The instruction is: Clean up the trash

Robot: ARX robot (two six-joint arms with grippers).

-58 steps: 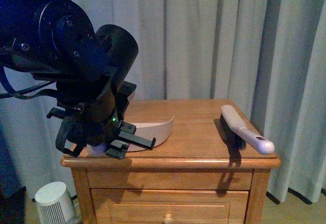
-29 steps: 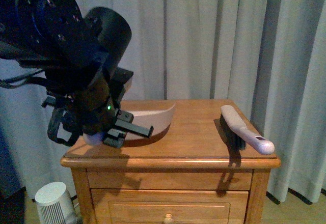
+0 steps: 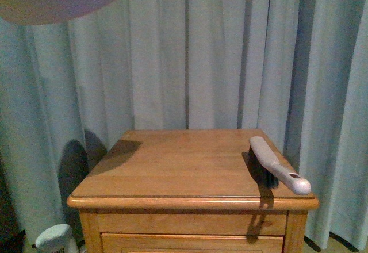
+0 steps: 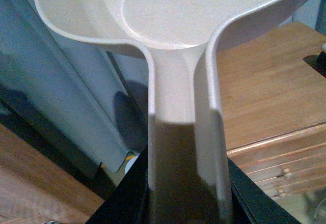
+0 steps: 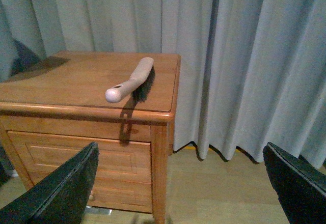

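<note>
— Can you read any writing from where you sit?
— No. You will find no legible text, label, brand or number on the brush [image 3: 277, 164], the dustpan [image 4: 173, 10], the nightstand [image 3: 172, 167] or the curtain [image 3: 218, 52].

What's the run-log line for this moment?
left gripper: shut on dustpan, held high | right gripper: open, off nightstand | brush: on nightstand, right edge | trash: not in view
</note>
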